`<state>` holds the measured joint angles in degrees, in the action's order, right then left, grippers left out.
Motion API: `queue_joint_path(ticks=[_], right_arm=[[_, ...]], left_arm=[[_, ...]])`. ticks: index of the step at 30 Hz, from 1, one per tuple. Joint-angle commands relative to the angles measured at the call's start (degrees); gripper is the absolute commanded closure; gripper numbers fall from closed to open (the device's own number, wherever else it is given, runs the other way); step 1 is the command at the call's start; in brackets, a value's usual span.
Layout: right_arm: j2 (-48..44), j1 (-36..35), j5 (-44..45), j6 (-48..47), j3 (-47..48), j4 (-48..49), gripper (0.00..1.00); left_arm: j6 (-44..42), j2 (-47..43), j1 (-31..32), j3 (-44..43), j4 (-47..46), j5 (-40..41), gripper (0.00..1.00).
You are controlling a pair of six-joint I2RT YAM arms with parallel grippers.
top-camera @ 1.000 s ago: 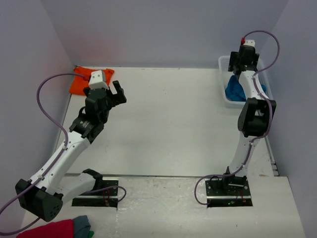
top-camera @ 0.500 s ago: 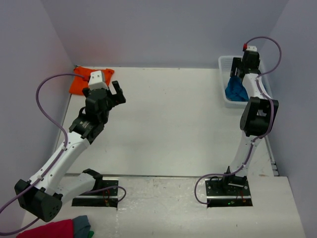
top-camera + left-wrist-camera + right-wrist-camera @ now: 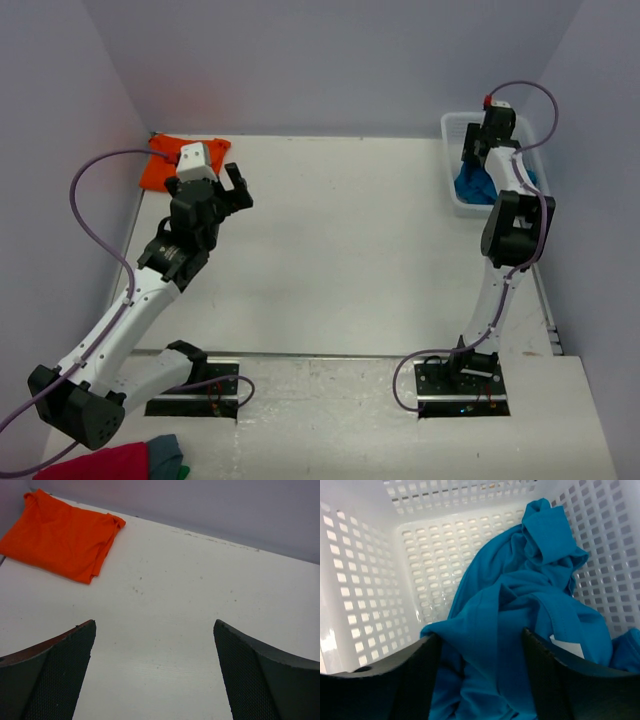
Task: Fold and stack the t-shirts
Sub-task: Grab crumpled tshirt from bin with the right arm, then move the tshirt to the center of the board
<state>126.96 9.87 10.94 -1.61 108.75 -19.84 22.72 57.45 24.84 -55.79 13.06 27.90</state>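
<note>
The bright orange t-shirt [image 3: 163, 166] [image 3: 60, 542] lies folded flat at the table's far left corner. My left gripper [image 3: 236, 188] [image 3: 154, 625] hovers open over bare table just right of it, holding nothing. The teal-blue t-shirt [image 3: 468, 188] [image 3: 520, 580] is crumpled inside the white perforated basket [image 3: 450, 126] [image 3: 365, 570] at the far right. My right gripper [image 3: 470, 162] [image 3: 479, 632] reaches down into the basket. Its jaws are still apart, pressed into the teal cloth with a raised fold between them.
A crimson-pink cloth [image 3: 105, 463] and a grey cloth [image 3: 166, 452] lie off the table at the near left, beside the left arm's base. Walls close in the table at the back and on both sides.
My right gripper has sunk further into the basket onto the teal t-shirt and its jaws have narrowed around a fold. The left arm has barely moved.
</note>
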Motion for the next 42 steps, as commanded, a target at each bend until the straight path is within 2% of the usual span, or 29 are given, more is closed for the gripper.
queue_joint_path(ticks=[1, 2, 3, 4, 5, 8, 11, 15, 19, 22, 23, 24, 26, 27, 28, 30, 32, 33, 37, 39, 40, 42], right_arm=[[3.2, 0.0, 1.5, -1.6, 5.8, -1.8, 0.37], [4.3, 0.0, 2.5, -2.1, 6.4, -1.8, 0.45], [4.7, 0.0, 3.0, -2.6, 7.1, -1.7, 0.6], [5.1, 0.0, 3.5, -2.8, 8.2, -1.5, 0.88], [5.4, 0.0, 4.0, -2.8, 8.8, -1.7, 0.99], [5.7, 0.0, 4.2, -2.0, 11.0, -1.9, 1.0], [2.0, -0.8, 3.2, 0.6, 10.1, 0.7, 1.0], [-7.4, -4.6, 3.7, 0.6, 6.2, 7.5, 1.0], [-17.2, -10.1, 8.3, -3.5, 8.8, 13.3, 1.0], [-21.6, -13.7, 8.3, -6.9, 15.5, 13.3, 1.0], [-22.1, -14.4, 8.0, -7.9, 18.0, 12.6, 1.0], [-22.4, -15.1, 7.4, -9.5, 24.7, 9.8, 1.0], [-23.2, -17.9, 5.9, -12.4, 30.8, 7.9, 1.0], [-23.9, -19.0, 4.4, -13.2, 35.7, 5.1, 1.0], [-25.0, -21.8, 3.0, -14.2, 36.7, 4.5, 1.0], [-32.0, -25.0, -0.1, -16.7, 31.7, 6.2, 1.0], [-37.1, -28.1, -1.9, -14.2, 25.9, 7.1, 1.0], [-40.5, -28.7, -3.7, -12.4, 25.4, 5.0, 1.0], [-44.5, -31.7, -11.7, -6.1, 25.6, -6.1, 1.0], [-47.1, -32.0, -20.8, -1.3, 23.4, -12.3, 1.0], [-48.5, -32.5, -22.3, 0.0, 21.4, -13.3, 1.0], [-52.1, -33.0, -24.3, 4.1, 10.5, -12.3, 1.0]], left_arm=[[-1.8, -0.5, 0.3, -1.6, -0.6, 0.8, 0.0], [-1.9, -0.5, 0.3, -1.6, -0.7, 0.8, 0.0], [-1.9, -0.3, 0.3, -1.3, -0.7, 0.8, 0.0], [-2.1, -0.1, 0.3, -1.3, -0.7, 0.8, 0.0], [-2.2, 0.0, 0.3, -1.2, -0.5, 1.2, 0.0], [-1.7, 0.6, 0.3, -1.1, 0.3, 1.7, 0.0], [-1.2, 0.8, 0.3, -1.0, 0.2, 0.8, 0.0], [1.4, 1.6, 0.3, -1.9, 3.0, 3.8, 0.0], [4.2, 4.5, 0.3, -3.9, 7.5, 6.3, 0.0], [4.0, 7.8, 0.3, -7.2, 13.0, 3.1, 0.0], [3.3, 8.5, 0.3, -8.4, 13.9, -0.8, 0.0], [2.7, 9.3, 0.3, -8.6, 15.3, -3.1, 0.0], [0.7, 8.6, 0.3, -7.6, 15.2, -8.5, 0.0], [0.8, 7.9, 0.3, -7.0, 15.0, -8.8, 0.0], [1.4, 7.1, 0.3, -6.5, 14.8, -8.8, 0.0], [1.7, 3.7, 0.3, -4.4, 13.2, -8.1, 0.0], [0.9, 1.9, 0.3, -4.1, 13.0, -8.6, 0.0], [0.8, 1.6, 0.3, -4.6, 13.9, -8.4, 0.0], [1.8, -0.1, 0.3, -6.0, 16.0, -7.3, 0.0], [2.2, -2.7, 0.3, -4.9, 15.2, -6.9, 0.0], [2.2, -3.3, 0.3, -4.6, 15.1, -7.0, 0.0], [2.3, -4.7, 0.3, -4.2, 15.0, -7.0, 0.0]])
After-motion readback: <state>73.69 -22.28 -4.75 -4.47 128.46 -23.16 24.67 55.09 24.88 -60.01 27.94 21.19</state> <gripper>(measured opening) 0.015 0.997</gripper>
